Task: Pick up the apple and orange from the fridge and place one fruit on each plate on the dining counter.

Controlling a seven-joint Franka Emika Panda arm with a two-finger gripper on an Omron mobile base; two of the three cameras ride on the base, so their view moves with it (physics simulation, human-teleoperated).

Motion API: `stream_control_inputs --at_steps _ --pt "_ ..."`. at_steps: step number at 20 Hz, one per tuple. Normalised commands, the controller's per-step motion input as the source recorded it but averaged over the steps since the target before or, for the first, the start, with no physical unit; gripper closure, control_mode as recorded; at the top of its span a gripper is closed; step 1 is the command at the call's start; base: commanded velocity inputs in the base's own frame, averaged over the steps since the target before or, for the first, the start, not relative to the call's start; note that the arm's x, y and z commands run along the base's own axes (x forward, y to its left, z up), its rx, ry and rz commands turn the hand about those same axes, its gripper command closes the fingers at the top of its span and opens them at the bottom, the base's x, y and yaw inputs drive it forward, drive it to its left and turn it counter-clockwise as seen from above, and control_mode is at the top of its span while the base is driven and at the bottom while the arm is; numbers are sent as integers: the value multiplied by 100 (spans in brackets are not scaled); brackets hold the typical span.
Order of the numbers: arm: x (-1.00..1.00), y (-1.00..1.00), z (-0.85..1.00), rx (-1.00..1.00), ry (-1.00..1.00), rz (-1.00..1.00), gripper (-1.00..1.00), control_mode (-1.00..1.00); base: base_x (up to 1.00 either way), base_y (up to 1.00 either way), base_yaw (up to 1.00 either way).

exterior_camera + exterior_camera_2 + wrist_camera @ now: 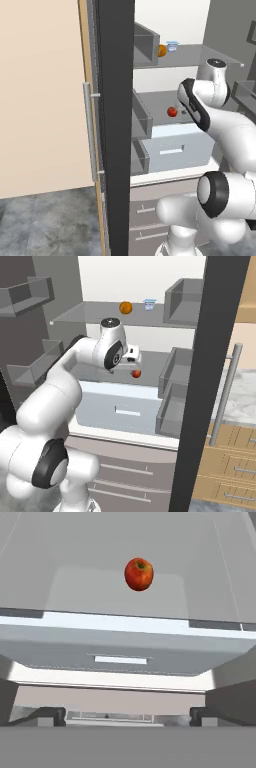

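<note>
Arm reaching into the open fridge [90, 316], fruit on the shelves.

The gripper [128, 717] is spread wide and holds nothing; its dark tips sit at the bottom corners of the hand view. The apple [138, 574] lies upper centre on the grey shelf above the white drawer [120, 657]. The orange [125, 307] rests top centre of the right base view, beside a pale-blue cup [149, 304].

Apple [172, 111] on the fridge [116, 125] middle shelf, orange [162, 50] on the shelf above
</note>
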Motion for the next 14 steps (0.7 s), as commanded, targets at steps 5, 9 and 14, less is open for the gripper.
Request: stream_control_inputs --at_steps 5,9,14 --pt "28 -4 -37 10 -24 0 -100 -100 0 0 0" --pt "40 0 0 0 0 0 -100 -100 0 0 0" --pt "72 0 -21 0 0 0 -100 -100 0 0 0"
